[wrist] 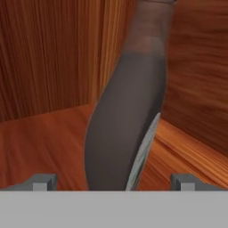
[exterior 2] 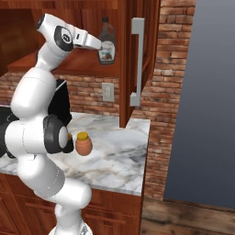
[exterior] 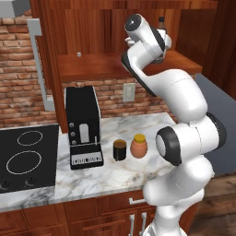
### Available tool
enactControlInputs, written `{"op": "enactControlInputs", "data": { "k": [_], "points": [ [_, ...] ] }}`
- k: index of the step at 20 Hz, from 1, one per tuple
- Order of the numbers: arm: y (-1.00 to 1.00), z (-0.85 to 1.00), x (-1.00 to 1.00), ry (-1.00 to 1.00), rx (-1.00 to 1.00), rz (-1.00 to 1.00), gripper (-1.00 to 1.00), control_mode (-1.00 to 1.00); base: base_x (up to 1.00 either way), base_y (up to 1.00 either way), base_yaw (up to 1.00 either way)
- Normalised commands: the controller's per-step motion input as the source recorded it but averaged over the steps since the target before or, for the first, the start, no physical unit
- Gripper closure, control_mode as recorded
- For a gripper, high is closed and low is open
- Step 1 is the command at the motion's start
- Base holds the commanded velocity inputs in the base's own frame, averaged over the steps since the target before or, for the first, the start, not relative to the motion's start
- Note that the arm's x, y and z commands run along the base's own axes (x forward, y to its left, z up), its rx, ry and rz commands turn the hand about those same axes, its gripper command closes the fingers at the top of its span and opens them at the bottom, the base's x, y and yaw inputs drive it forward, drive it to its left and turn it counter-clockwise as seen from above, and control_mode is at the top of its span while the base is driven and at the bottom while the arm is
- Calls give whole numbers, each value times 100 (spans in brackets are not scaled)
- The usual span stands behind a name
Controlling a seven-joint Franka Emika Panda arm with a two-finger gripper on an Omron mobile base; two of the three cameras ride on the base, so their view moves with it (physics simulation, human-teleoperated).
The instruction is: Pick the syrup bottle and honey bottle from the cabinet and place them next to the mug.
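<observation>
Reaching into the dark reddish-brown wooden wall cabinet [exterior 2: 124,55] at the upper centre of the right base view, the two-finger gripper [wrist: 113,181] stands wide open, its tips either side of the tall dark brown syrup bottle [exterior 2: 107,43] on the shelf, not yet clamped. Closing off-centre on the rounded body could tip it over or push it deeper. The squat orange-tan honey bottle [exterior: 138,145] already sits just beside the small dark mug [exterior: 120,150] on the marble counter [exterior: 115,170], lower centre of the left base view.

walls: red brick [exterior: 18,92] | counter: white marble [exterior: 115,175] | floor: dark wood [exterior 2: 183,215]
</observation>
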Motion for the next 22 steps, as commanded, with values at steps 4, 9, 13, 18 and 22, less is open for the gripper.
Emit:
{"op": "enactControlInputs", "data": {
  "k": [4,9,13,18,22],
  "points": [
    [-19,-11,0,0,0,-3,-100,-100,0,0,0],
    [-1,0,6,0,0,0,-100,-100,0,0,0],
    [0,0,8,0,0,0,-100,-100,0,0,0],
    [0,0,17,0,0,0,-100,-100,0,0,0],
    [0,0,13,0,0,0,-100,-100,0,0,0]
  ]
}}
